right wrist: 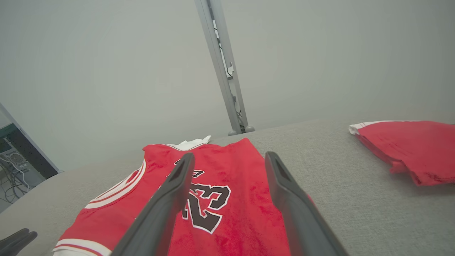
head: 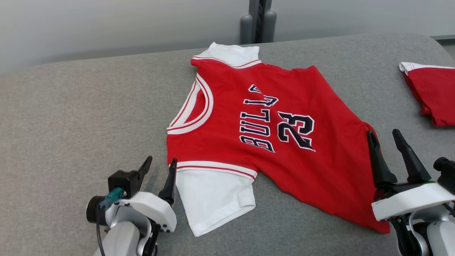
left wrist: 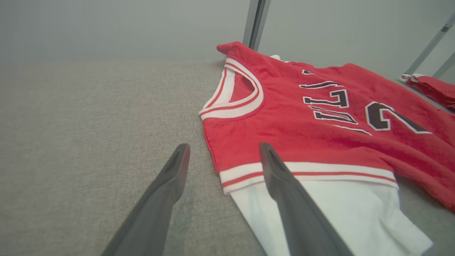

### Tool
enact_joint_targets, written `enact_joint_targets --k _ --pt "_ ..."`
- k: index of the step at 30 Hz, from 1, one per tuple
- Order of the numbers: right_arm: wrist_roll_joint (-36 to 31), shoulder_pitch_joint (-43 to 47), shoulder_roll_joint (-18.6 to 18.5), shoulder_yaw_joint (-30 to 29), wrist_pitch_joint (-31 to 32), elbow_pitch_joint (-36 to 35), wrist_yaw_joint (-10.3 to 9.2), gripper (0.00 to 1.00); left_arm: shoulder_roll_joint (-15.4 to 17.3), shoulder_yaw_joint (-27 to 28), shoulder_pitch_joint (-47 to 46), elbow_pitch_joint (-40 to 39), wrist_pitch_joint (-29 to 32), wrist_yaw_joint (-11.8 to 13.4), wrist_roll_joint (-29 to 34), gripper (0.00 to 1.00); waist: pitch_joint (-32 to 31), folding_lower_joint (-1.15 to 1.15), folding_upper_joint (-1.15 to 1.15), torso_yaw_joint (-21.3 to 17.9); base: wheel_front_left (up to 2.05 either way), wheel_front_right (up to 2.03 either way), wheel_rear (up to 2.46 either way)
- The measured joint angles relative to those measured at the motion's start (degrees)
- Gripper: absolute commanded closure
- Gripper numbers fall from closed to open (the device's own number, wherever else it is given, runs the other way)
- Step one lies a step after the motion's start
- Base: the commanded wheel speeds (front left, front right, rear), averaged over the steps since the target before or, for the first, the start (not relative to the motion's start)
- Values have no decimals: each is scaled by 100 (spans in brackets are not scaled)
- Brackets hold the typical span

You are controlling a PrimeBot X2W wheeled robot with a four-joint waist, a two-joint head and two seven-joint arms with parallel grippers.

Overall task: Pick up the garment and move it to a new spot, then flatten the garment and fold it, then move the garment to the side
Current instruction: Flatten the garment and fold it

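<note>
Closest to me is the left end effector, jaws spread wide and empty, moving right beside the near white sleeve of the garment. The right end effector is also fully spread, gripping nothing, up against the hem side. The red jersey lies spread out mid-worktop, number 23 up, collar toward my left. Another red piece sits well apart, far right.

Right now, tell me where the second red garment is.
In the head view the second red garment lies at the far right edge of the grey surface, apart from the red jersey and beyond the open right claw.
</note>
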Motion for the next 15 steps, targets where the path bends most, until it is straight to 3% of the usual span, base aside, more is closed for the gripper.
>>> enact_joint_targets --k 6,15 --pt "15 -73 -7 -22 -142 27 0 0 3 172 -717 723 335 -136 -575 0 194 0 0 -347 0 0 0" --pt "42 -161 -18 -13 -292 62 0 0 121 154 -1407 1671 611 -224 -669 0 450 0 0 -727 0 0 0"
